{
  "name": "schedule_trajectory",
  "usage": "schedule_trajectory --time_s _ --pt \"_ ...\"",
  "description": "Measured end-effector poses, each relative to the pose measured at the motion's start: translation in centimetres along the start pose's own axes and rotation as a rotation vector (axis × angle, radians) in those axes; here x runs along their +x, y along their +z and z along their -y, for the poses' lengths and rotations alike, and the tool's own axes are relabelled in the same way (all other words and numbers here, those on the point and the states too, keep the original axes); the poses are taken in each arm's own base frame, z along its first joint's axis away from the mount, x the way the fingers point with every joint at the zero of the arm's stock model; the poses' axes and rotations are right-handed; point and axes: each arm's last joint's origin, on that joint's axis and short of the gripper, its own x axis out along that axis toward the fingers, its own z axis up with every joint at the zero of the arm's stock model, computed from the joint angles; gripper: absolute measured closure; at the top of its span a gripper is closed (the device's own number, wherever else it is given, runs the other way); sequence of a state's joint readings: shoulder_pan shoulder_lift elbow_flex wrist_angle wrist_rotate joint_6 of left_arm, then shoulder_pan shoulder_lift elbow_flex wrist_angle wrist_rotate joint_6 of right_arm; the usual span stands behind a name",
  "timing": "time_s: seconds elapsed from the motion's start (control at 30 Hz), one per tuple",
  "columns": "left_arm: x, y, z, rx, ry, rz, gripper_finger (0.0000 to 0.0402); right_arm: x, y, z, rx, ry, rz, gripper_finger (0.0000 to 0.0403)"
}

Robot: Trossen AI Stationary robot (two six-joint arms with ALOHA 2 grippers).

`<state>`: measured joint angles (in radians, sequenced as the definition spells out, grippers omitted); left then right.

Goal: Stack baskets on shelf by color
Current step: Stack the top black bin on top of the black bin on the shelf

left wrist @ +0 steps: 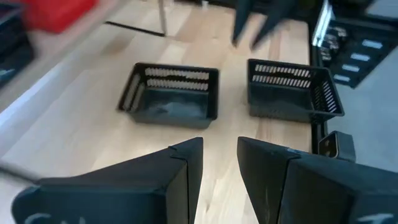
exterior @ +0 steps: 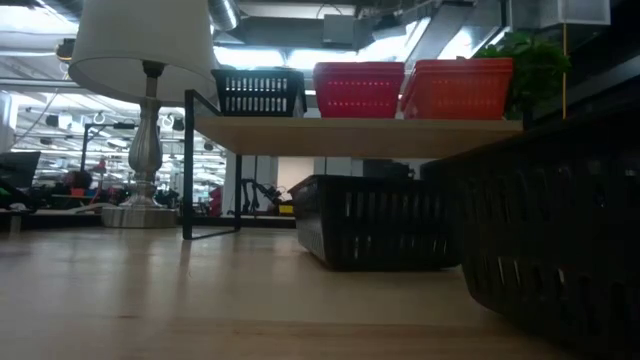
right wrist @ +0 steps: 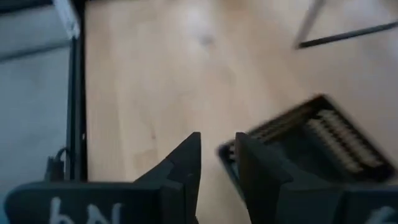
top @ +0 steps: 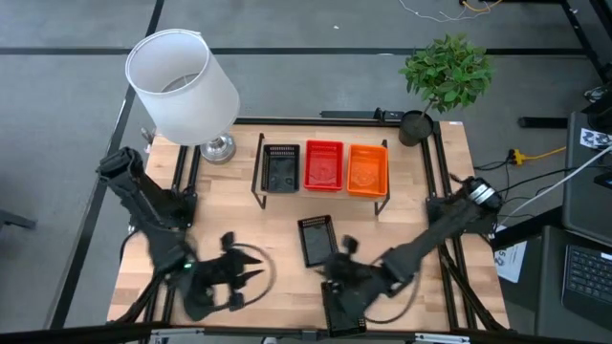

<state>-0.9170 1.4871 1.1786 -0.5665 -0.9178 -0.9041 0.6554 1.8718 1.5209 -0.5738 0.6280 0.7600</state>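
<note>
Baskets are on the shelf (top: 319, 196) in a row: a black basket (top: 281, 168) on its left part, a red basket (top: 323, 164) in the middle and an orange basket (top: 367, 168) on the right part. I cannot tell whether any of them is a stack.

Two more black baskets stay on the wooden table (top: 229, 210). One loose black basket (top: 316, 240) lies in front of the shelf, near the table's middle. The second loose basket (top: 343, 308) lies at the near edge of the table.

The left gripper (top: 251, 276) hovers over the front left part of the table, and its jaws stand a little apart with nothing between them. The right gripper (top: 337, 263) is between the two loose baskets; its jaws are also a little apart and pinch nothing.

A white lamp (top: 183, 84) stands at the back left corner, and a small green plant (top: 446, 75) at the back right corner.
</note>
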Motion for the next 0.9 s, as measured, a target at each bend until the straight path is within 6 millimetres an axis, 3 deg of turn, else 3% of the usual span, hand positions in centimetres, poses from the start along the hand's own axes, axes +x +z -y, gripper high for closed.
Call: schedule_trajectory --time_s 0.13,0.27,0.47,0.67,0.8,0.9 --pt "4.0 1.6 -0.3 0.059 -0.055 -0.052 0.0309 -3.7 -0.9 0.5 0.085 -0.105 0.036 0.0305" --pt "7.1 2.4 -0.9 0.047 -0.119 -0.101 0.0305 -4.3 -2.8 1.7 0.154 -0.212 -0.103 0.0305" --pt "7.4 2.5 -0.8 0.027 -0.152 -0.107 0.0304 0.2 -6.1 3.5 0.242 -0.434 -0.316 0.0307" --pt "6.6 2.1 0.0 0.022 -0.187 -0.108 0.0304 4.7 -6.7 5.6 0.309 -0.568 -0.347 0.0307" --pt "6.3 1.9 0.2 0.020 -0.195 -0.109 0.0304 7.3 -5.1 5.7 0.259 -0.436 -0.296 0.0307" --pt "6.3 1.9 0.2 0.020 -0.193 -0.107 0.0304 8.5 -3.3 4.3 0.155 -0.228 -0.190 0.0307"
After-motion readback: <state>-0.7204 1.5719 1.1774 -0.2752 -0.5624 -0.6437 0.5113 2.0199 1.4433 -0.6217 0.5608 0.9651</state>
